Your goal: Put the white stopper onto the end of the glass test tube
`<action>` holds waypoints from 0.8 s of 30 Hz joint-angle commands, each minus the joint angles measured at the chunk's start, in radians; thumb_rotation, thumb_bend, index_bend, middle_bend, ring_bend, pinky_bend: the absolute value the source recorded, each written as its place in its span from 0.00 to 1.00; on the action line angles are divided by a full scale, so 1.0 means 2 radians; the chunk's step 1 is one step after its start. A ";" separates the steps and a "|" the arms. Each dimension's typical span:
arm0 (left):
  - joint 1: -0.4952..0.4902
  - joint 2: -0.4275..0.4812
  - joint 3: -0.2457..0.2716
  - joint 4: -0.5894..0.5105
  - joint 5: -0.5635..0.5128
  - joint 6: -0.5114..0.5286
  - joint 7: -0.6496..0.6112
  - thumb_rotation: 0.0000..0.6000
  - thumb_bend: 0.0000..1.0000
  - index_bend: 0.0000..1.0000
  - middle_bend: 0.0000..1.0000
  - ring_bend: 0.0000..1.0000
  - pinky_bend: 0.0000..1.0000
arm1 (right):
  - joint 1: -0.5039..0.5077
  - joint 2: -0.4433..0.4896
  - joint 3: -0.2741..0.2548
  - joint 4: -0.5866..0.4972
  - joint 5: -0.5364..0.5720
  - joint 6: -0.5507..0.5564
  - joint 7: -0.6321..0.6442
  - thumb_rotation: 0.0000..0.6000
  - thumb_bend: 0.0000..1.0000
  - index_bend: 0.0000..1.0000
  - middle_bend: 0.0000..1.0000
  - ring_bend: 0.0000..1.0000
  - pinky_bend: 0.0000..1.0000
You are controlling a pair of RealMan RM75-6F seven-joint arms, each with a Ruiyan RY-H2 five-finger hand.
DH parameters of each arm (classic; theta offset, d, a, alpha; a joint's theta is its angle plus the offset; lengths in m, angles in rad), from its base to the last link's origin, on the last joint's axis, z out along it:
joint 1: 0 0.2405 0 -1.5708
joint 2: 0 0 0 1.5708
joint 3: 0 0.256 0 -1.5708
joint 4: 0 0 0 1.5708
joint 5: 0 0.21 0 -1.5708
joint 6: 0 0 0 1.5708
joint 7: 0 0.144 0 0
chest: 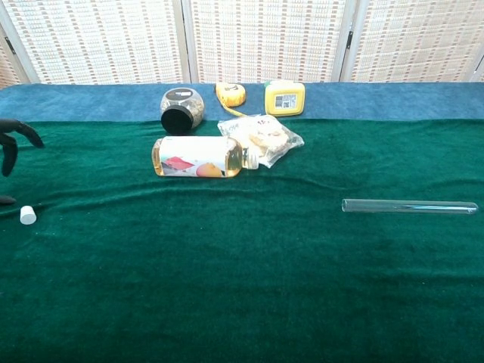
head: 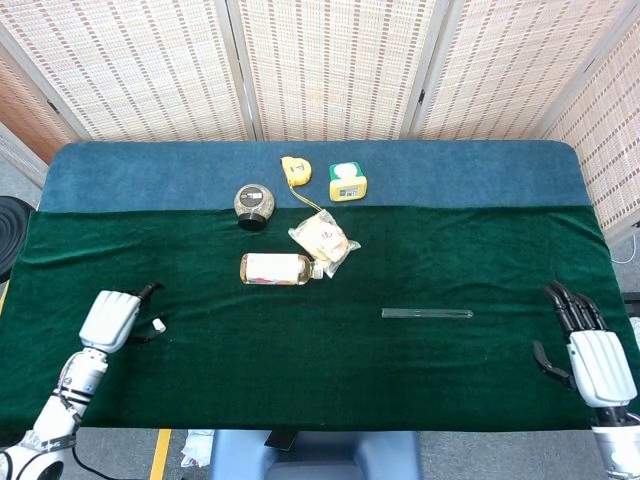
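Left hand [head: 112,318] hovers just beside the white stopper [head: 159,325], fingers apart and holding nothing; from the chest camera only dark fingertips [chest: 15,134] show above the stopper. Right hand [head: 590,352] hovers near the right table edge, spread and empty, well apart from the glass test tube [head: 427,314], which lies flat on the green velvet cloth [head: 330,370]. Further back lie a labelled bottle [head: 277,269] on its side, its print perhaps fruit but too blurred to read, a yellow tape measure [head: 295,169] and a dark jar [head: 254,203]. Woven screens [head: 330,60] close off the room behind.
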 commanded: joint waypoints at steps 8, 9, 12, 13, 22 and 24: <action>-0.015 -0.034 0.006 0.036 -0.013 -0.018 0.013 1.00 0.15 0.27 0.58 0.56 0.66 | 0.002 -0.001 0.001 0.000 0.005 -0.004 0.000 1.00 0.49 0.03 0.06 0.12 0.08; -0.016 -0.038 0.006 0.041 -0.014 -0.018 0.014 1.00 0.15 0.27 0.58 0.56 0.66 | 0.002 -0.001 0.001 0.001 0.005 -0.004 0.000 1.00 0.49 0.03 0.06 0.12 0.08; -0.017 -0.043 0.007 0.046 -0.018 -0.019 0.016 1.00 0.15 0.25 0.55 0.54 0.65 | 0.002 -0.001 0.001 0.001 0.007 -0.005 0.001 1.00 0.49 0.03 0.06 0.12 0.08; -0.017 -0.046 0.006 0.048 -0.020 -0.019 0.017 1.00 0.15 0.25 0.55 0.53 0.65 | 0.002 -0.001 0.001 0.001 0.008 -0.006 0.002 1.00 0.49 0.03 0.06 0.12 0.08; -0.021 -0.062 0.008 0.075 -0.030 -0.021 0.023 1.00 0.15 0.24 0.51 0.51 0.64 | 0.003 -0.001 0.001 0.001 0.009 -0.006 0.002 1.00 0.49 0.03 0.06 0.13 0.09; -0.021 -0.064 0.008 0.080 -0.032 -0.021 0.024 1.00 0.15 0.23 0.51 0.51 0.63 | 0.003 -0.001 0.001 0.001 0.009 -0.007 0.002 1.00 0.49 0.03 0.06 0.13 0.09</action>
